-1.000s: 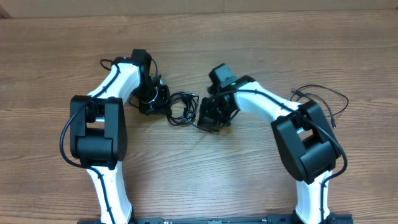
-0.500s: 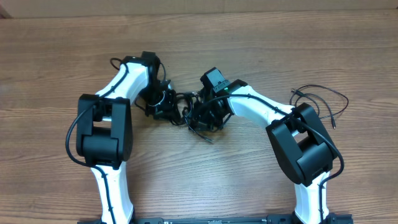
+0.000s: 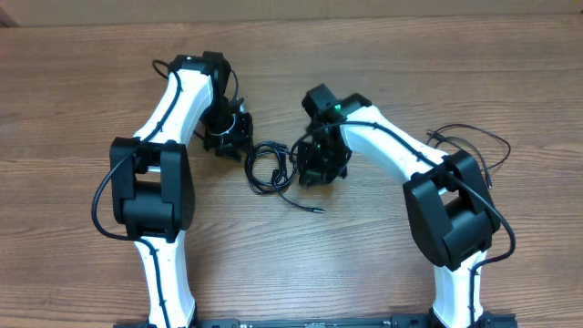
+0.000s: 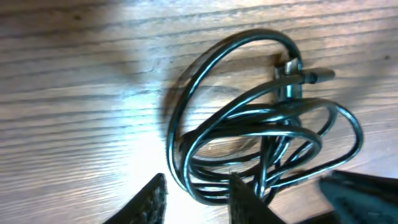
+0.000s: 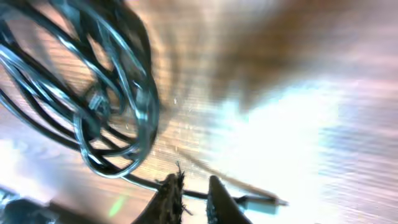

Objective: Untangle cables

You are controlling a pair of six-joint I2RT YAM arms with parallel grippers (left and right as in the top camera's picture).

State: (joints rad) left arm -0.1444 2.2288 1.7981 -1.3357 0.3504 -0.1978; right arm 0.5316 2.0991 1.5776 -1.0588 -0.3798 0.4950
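The cables (image 3: 267, 169) lie as a small black coiled bundle on the wooden table, between my two grippers. One strand trails toward the front and ends in a silvery plug (image 3: 316, 210). My left gripper (image 3: 230, 137) stands just left of the bundle. In the left wrist view it (image 4: 196, 180) is open, with the coil (image 4: 249, 143) just beyond the fingertips and one loop edge reaching the gap. My right gripper (image 3: 319, 169) is at the bundle's right side. In its own view it (image 5: 194, 180) is nearly closed, and the plug strand (image 5: 261, 200) runs on the table behind the tips.
A second thin black cable (image 3: 469, 137) lies in loose loops at the far right, behind the right arm's elbow. Both white arms reach in from the table's front edge.
The two grippers pressed together over the bundle half a second ago and have now drawn apart. The left gripper has opened. The bundle lies on the table with one plug end trailing out.
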